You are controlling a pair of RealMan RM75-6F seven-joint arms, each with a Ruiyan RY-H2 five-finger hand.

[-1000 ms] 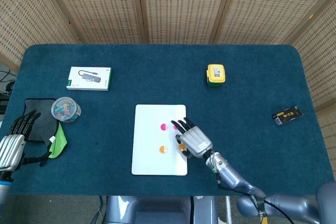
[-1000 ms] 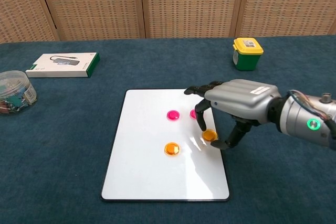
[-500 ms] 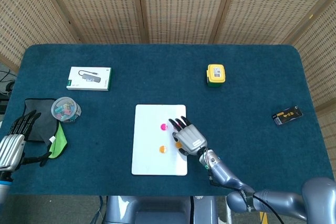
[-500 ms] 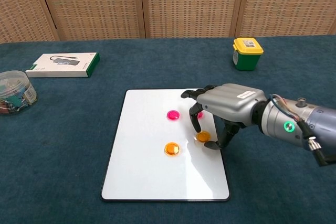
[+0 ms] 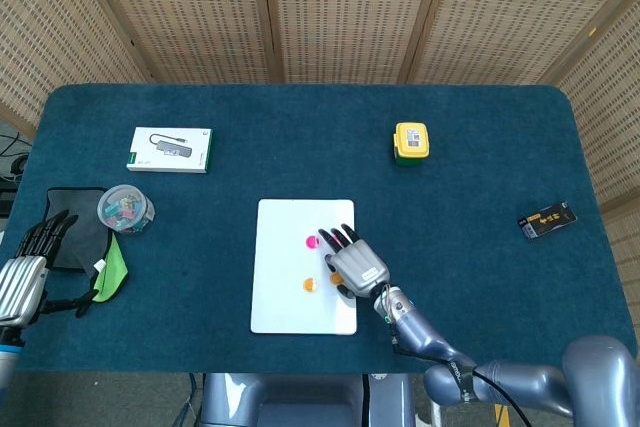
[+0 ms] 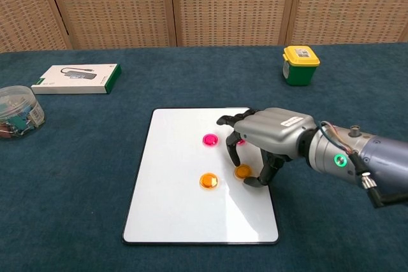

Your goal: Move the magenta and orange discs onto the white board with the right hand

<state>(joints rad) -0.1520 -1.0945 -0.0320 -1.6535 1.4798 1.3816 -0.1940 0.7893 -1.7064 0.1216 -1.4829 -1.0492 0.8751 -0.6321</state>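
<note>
My right hand (image 6: 264,141) hung over the white board (image 6: 175,189), fingers curled down around one orange disc (image 6: 242,171). I could not tell if I held it. The other orange disc (image 6: 208,181) and a magenta disc (image 6: 210,139) lay on the board. A bump could have knocked one off.

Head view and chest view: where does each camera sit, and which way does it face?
Head view: high up, looking steeply down on the whole table; shows left hand and right hand.
Chest view: low at the near edge, looking across the table toward the wicker screens; shows only the right hand.
Shared: white board, discs, right hand.
</note>
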